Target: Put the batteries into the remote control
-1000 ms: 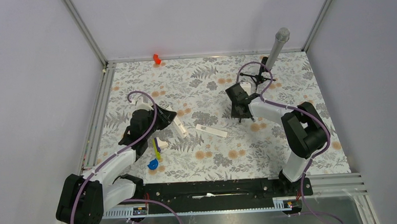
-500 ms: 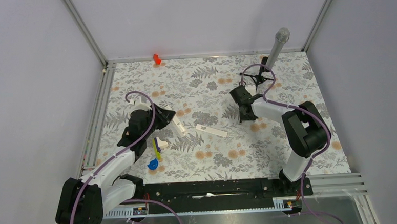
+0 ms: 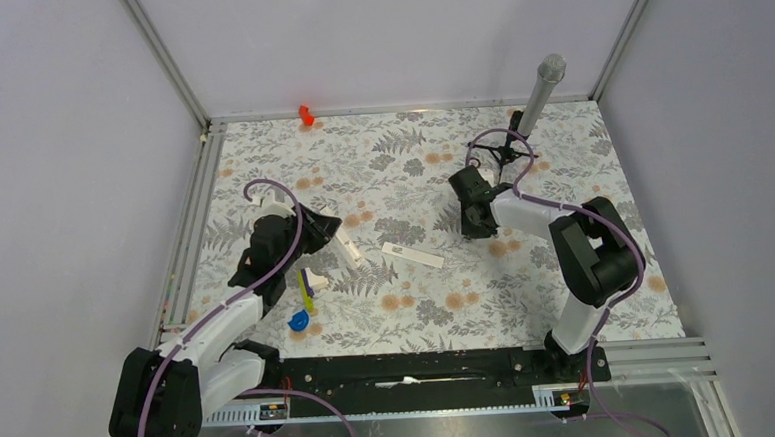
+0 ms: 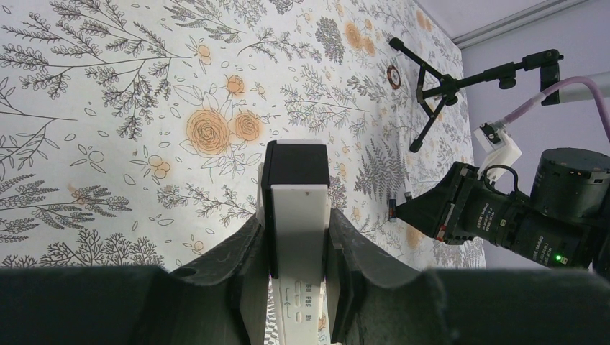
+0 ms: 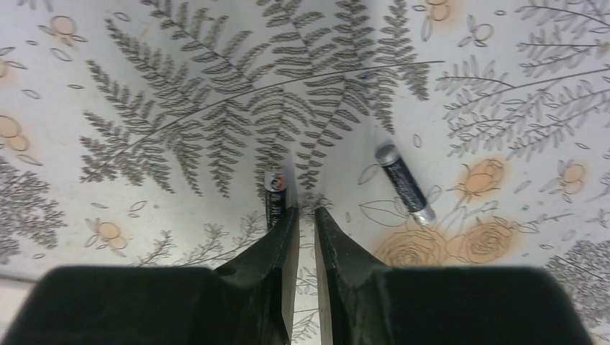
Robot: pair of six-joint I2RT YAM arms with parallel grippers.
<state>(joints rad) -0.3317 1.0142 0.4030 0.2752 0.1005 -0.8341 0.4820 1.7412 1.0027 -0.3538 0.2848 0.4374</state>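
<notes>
The remote control (image 4: 300, 215), a white bar with a black end, is clamped between my left gripper's (image 4: 296, 224) fingers and runs front to back. From above, this left gripper (image 3: 326, 230) and the remote control (image 3: 348, 249) sit left of centre. My right gripper (image 5: 306, 212) hangs low over the mat, open only by a narrow slit, with nothing between its fingers. One of the batteries (image 5: 275, 188) lies just outside its left finger, partly hidden by the tip. The other of the batteries (image 5: 404, 184) lies apart to the right. In the top view the right gripper (image 3: 472, 224) is right of centre.
A flat white strip (image 3: 412, 254) lies between the two grippers. A yellow, white and blue toy cluster (image 3: 306, 298) sits near the left arm. A microphone (image 3: 546, 75) on a black tripod (image 3: 500, 154) stands behind the right gripper. A red piece (image 3: 306, 114) lies at the far edge.
My right gripper's fingers have closed from wide apart to a narrow slit, and it shifted slightly over the mat. The left gripper keeps the remote control, almost unmoved.
</notes>
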